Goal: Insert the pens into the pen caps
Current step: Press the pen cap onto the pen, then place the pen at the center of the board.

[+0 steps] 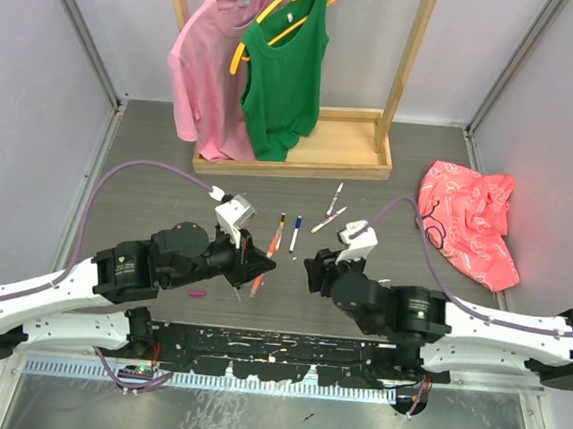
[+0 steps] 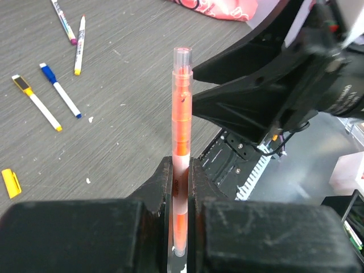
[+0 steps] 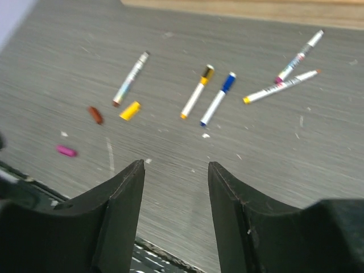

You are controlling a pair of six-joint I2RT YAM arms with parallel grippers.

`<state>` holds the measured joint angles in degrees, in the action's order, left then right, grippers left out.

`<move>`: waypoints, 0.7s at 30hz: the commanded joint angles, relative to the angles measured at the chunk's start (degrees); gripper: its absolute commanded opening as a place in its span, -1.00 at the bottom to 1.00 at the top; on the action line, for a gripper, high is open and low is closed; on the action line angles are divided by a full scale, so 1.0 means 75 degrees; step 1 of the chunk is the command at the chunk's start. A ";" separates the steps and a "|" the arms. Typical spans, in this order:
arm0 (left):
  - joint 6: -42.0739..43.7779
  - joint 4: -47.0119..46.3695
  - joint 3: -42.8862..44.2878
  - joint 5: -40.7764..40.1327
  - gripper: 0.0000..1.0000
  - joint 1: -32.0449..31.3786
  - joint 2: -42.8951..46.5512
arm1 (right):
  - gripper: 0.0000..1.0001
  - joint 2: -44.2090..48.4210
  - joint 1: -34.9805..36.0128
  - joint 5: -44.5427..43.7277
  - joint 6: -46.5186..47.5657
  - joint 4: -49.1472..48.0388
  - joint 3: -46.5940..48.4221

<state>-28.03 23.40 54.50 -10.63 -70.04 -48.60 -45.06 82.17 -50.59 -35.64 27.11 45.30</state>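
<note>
Two end effectors face each other high over the near part of the worktop [image 3: 256, 148]. Your left end effector [image 2: 181, 170] is clenched on an orange pen [image 2: 182, 114], which runs out past the fingertips and ends in a clear section. Your right end effector [image 3: 175, 170] is released: its fingers stand apart with nothing between them, near the far end of the orange pen. Beyond the right end effector, five loose pens [image 3: 218, 99] lie flat on the worktop, two of them touching at the far right. Nearer and to the left lie a yellow cap [image 3: 130, 110], a brown cap [image 3: 95, 115] and a magenta cap [image 3: 66, 151], each apart from the pens.
</note>
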 commanded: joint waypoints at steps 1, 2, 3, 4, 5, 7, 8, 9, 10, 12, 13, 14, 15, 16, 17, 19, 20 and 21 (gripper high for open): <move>-0.0312 0.0068 0.0015 -0.0318 -1.00 0.0034 -0.0196 | 0.10 -0.0727 -0.0779 0.0483 -0.0727 0.1187 0.0498; -0.0379 0.0173 0.0020 -0.0388 -1.00 0.0043 -0.0277 | 0.11 -0.0819 -0.1074 0.0849 -0.0643 0.1094 0.0448; -0.0438 0.0268 0.0035 -0.0466 -1.00 0.0060 -0.0376 | 0.11 -0.0866 -0.1532 0.1225 -0.0516 0.0959 0.0358; -0.0505 0.0348 0.0044 -0.0477 -1.00 0.0105 -0.0472 | 0.12 -0.0885 -0.1762 0.1567 -0.0420 0.0784 0.0234; -0.0585 0.0435 0.0046 -0.0479 -1.00 0.0175 -0.0569 | 0.12 -0.0877 -0.2214 0.1889 -0.0357 0.0617 0.0097; -0.0746 0.0500 0.0008 -0.0471 -1.00 0.0333 -0.0731 | 0.13 -0.0818 -0.2856 0.2598 -0.0167 0.0221 -0.0202; -0.0812 0.0495 -0.0022 -0.0460 -1.00 0.0419 -0.0804 | 0.15 -0.0788 -0.3167 0.2906 -0.0114 0.0041 -0.0391; -0.0883 0.0476 -0.0065 -0.0452 -1.00 0.0523 -0.0863 | 0.16 -0.0764 -0.3461 0.3207 -0.0086 -0.0060 -0.0514; -0.0953 0.0438 -0.0104 -0.0429 -1.00 0.0637 -0.0918 | 0.19 -0.0738 -0.3697 0.3479 -0.0059 -0.0140 -0.0637; -0.1099 0.0385 -0.0191 -0.0326 -1.00 0.1012 -0.1075 | 0.27 -0.0699 -0.4126 0.3881 -0.0036 -0.0199 -0.0822; -0.1152 0.0355 -0.0224 -0.0259 -1.00 0.1193 -0.1153 | 0.34 -0.0654 -0.4250 0.4042 -0.0051 -0.0201 -0.0904; -0.1233 0.0350 -0.0234 -0.0198 -1.00 0.1383 -0.1242 | 0.38 -0.0608 -0.4333 0.4097 -0.0078 -0.0205 -0.1006; -0.1267 0.0302 -0.0243 -0.0133 -1.00 0.1564 -0.1342 | 0.42 -0.0544 -0.4380 0.4136 -0.0101 -0.0214 -0.1116; -0.1277 0.0260 -0.0245 -0.0100 -1.00 0.1714 -0.1452 | 0.46 -0.0477 -0.4411 0.4151 -0.0137 -0.0221 -0.1208; -0.1272 0.0224 -0.0247 -0.0095 -1.00 0.1849 -0.1587 | 0.50 -0.0387 -0.4424 0.4155 -0.0160 -0.0208 -0.1306; -0.1258 0.0107 -0.0230 -0.0100 -1.00 0.2104 -0.1863 | 0.62 -0.0180 -0.4440 0.4164 -0.0256 -0.0197 -0.1465; -0.1258 0.0027 -0.0210 -0.0079 -1.00 0.2243 -0.2024 | 0.68 -0.0046 -0.4440 0.4162 -0.0308 -0.0194 -0.1532; -0.1255 -0.0072 -0.0196 -0.0038 -0.99 0.2367 -0.2200 | 0.74 0.0082 -0.4441 0.4175 -0.0371 -0.0179 -0.1599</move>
<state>-36.69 27.03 52.45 -11.75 -55.02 -62.24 -48.18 49.23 -21.45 -37.04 28.29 34.20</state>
